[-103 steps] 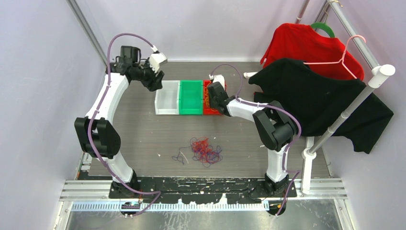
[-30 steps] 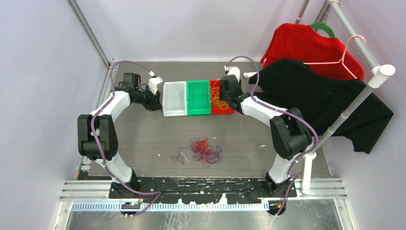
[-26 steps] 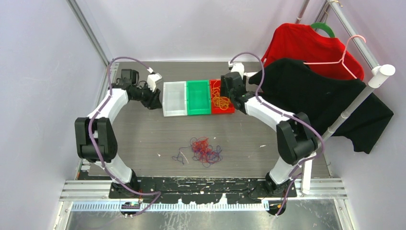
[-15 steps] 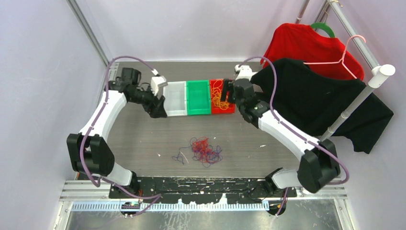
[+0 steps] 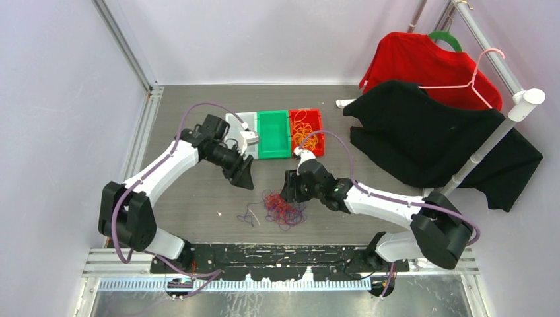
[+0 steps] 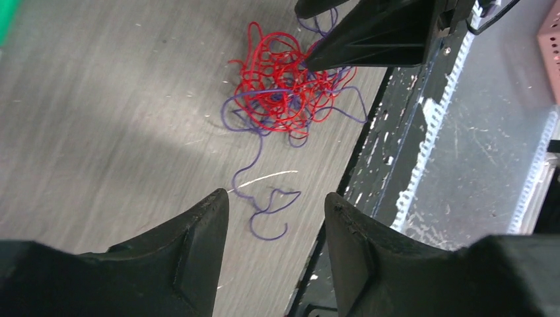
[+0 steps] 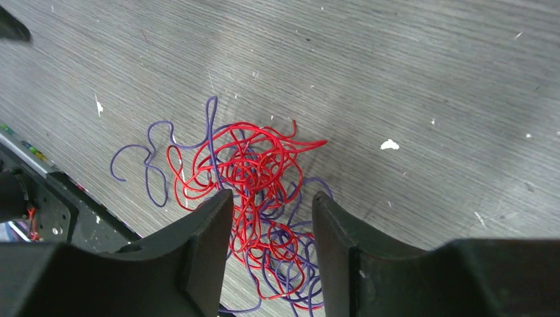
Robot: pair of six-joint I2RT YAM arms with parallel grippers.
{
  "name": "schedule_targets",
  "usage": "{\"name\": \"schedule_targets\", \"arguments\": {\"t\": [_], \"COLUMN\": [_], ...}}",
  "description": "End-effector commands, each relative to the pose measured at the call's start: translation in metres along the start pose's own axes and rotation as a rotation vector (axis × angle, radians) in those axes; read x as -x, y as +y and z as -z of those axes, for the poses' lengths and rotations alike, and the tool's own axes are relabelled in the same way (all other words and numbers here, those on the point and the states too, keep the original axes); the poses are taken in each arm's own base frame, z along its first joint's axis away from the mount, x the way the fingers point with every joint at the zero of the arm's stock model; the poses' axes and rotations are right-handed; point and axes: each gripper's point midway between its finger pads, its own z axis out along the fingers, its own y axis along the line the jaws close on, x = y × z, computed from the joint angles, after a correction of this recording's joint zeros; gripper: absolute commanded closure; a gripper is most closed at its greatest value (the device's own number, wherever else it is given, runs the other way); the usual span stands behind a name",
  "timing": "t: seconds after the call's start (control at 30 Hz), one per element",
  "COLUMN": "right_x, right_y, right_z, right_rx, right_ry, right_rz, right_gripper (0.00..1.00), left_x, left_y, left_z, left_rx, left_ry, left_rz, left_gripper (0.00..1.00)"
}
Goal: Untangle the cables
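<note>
A fist-sized tangle of red and purple cables (image 5: 284, 210) lies on the grey table near the arms' bases, with a loose purple end (image 5: 247, 216) trailing left. My left gripper (image 5: 245, 179) hangs open just left of and beyond the tangle; in its wrist view the purple end (image 6: 271, 205) lies between its open jaws (image 6: 276, 198), and the tangle (image 6: 284, 86) lies farther off. My right gripper (image 5: 287, 193) is open at the tangle's far edge; its wrist view looks down on the tangle (image 7: 251, 168) between its fingers (image 7: 272, 196), which hold nothing. Orange cables (image 5: 305, 135) lie in the red bin (image 5: 319, 125).
A white bin (image 5: 234, 122), a green bin (image 5: 273, 134) and the red bin stand in a row at the back. Red and black garments (image 5: 429, 132) hang on a rack at the right. A black base plate (image 5: 264, 254) runs along the near edge.
Both arms have left the ends of the bin row and swung toward me to the red and purple tangle. The tangle has not moved, but the bins have shifted a little to the right.
</note>
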Motion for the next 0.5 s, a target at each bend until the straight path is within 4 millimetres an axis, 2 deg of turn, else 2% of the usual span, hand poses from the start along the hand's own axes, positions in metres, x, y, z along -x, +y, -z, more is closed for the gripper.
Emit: {"name": "schedule_targets", "arguments": {"t": [0.0,0.17,0.3,0.47], "right_x": [0.02,0.017,0.011,0.006], "right_y": [0.018,0.014,0.008,0.003], "right_z": [-0.001,0.002,0.004,0.006], "right_rx": [0.08,0.076,0.058,0.051], "right_ry": [-0.096,-0.112,-0.11,-0.116], "right_rz": [-0.081,-0.104,-0.114,-0.122], "right_gripper": [0.5,0.61,0.67,0.79], "left_x": [0.008,0.005,0.003,-0.002], "left_y": [-0.008,-0.019,-0.025,-0.012], "left_z": [-0.027,-0.056,-0.071,-0.077], "left_rx": [-0.019,-0.065,-0.115,-0.125], "left_ry": [-0.029,0.02,0.073,0.148], "left_rz": [0.062,0.022,-0.13,-0.359], "left_gripper": [0.45,0.44,0.44,0.45]}}
